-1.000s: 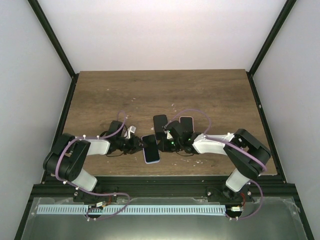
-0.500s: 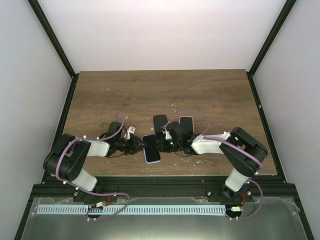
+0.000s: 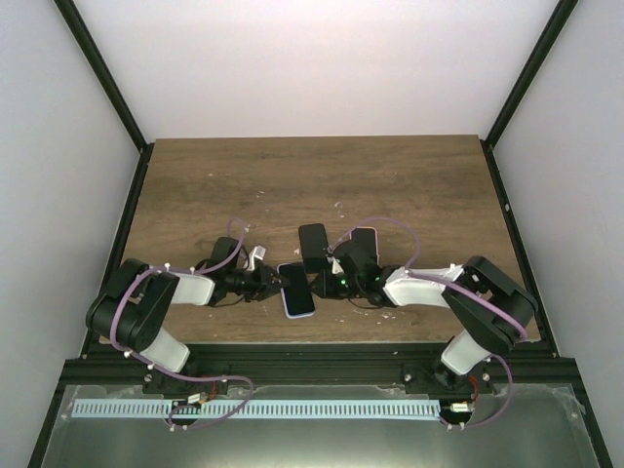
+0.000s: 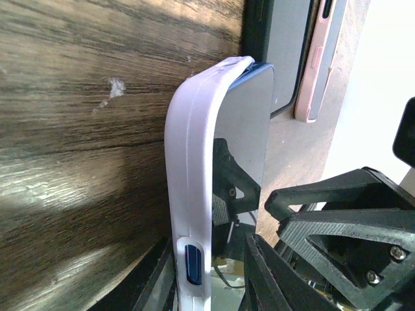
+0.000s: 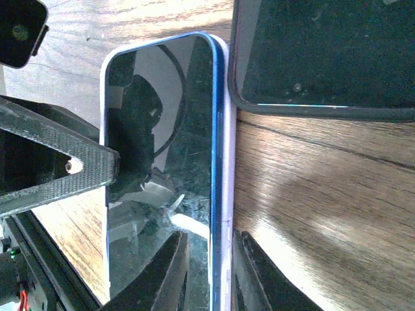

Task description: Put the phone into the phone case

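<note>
One wood-grain table (image 3: 390,185) carries the glossy, round-cornered phone (image 3: 295,290) between both arms, with its long axis pointing away from the bases. Its soft, pale case (image 4: 194,162) bulges off one far corner. The left gripper (image 4: 207,285) straddles the case's left edge. The right gripper (image 5: 211,259) straddles the right rim, jaws slightly apart.

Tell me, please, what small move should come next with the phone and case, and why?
Probably press the far corner home. In the left wrist view the phone case lip bows away from the phone near that corner, so it looks unseated. The right gripper, jaws slightly apart astride the case's edge, seems best placed, while the left gripper straddles the other side.
</note>
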